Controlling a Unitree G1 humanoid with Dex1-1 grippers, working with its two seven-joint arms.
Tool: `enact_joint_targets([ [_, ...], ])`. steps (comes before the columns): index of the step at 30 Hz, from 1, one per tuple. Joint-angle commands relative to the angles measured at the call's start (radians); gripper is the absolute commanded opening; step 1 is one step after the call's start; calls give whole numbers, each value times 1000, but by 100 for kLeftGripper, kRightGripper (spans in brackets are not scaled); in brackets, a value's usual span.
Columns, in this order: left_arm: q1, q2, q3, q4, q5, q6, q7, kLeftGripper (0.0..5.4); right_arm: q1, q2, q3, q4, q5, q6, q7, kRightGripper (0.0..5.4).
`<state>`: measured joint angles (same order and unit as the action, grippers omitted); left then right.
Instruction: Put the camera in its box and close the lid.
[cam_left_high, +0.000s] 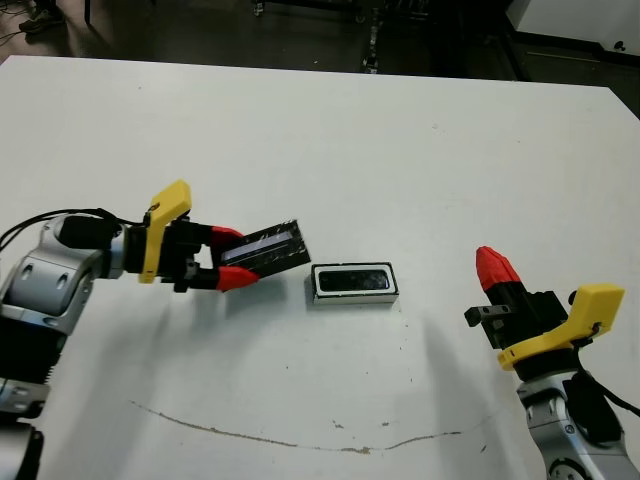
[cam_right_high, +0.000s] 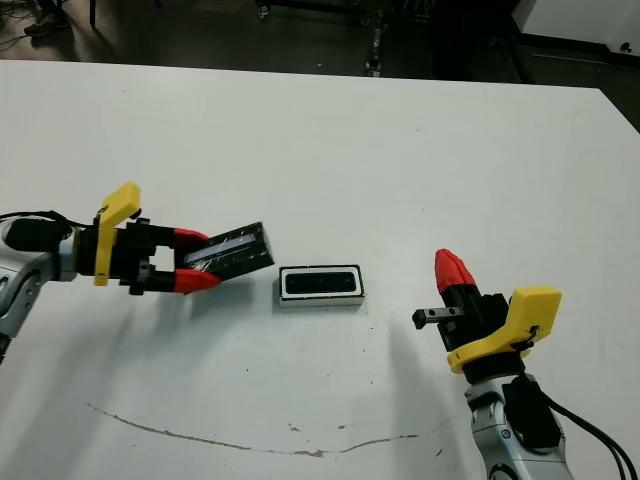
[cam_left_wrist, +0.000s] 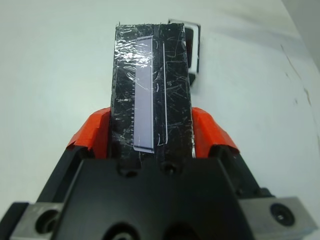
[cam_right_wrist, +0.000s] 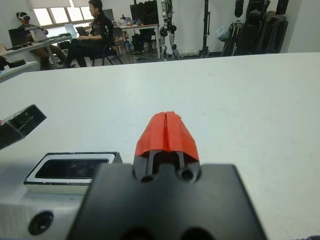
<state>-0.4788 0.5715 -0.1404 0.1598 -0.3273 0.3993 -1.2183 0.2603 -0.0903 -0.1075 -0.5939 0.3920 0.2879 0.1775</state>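
Left gripper (cam_left_high: 228, 258): our red fingers clamp the glossy, scuffed flat lid (cam_left_high: 266, 246), tilted.
Right gripper (cam_right_wrist: 166, 131): fingertips pressed together, empty.
Box (cam_left_high: 352, 283): white-rimmed tray; camera (cam_left_high: 351, 280) inside.

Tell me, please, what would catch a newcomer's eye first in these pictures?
The left hand stands out at once: its red fingers clamp the glossy black lid, held tilted above the table just left of the box. The box sits near the table's middle with the dark camera already lying in its white cavity. Off to the right, the right hand is shut and empty, apart from the box.
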Motion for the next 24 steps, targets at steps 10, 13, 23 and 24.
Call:
enact_joint_targets([
  [10,6,-84,-65,-29,14,67,102,319,14,-8,-1,-3,6,7,-3,0],
  [13,6,-97,-84,-25,17,72,106,319,15,-7,-2,-5,10,11,-4,0],
  [23,20,-135,-128,-16,32,73,119,319,17,-11,0,-7,13,15,-5,0],
  [24,21,-139,-130,-13,31,74,121,319,17,-10,-1,-8,16,17,-5,0],
])
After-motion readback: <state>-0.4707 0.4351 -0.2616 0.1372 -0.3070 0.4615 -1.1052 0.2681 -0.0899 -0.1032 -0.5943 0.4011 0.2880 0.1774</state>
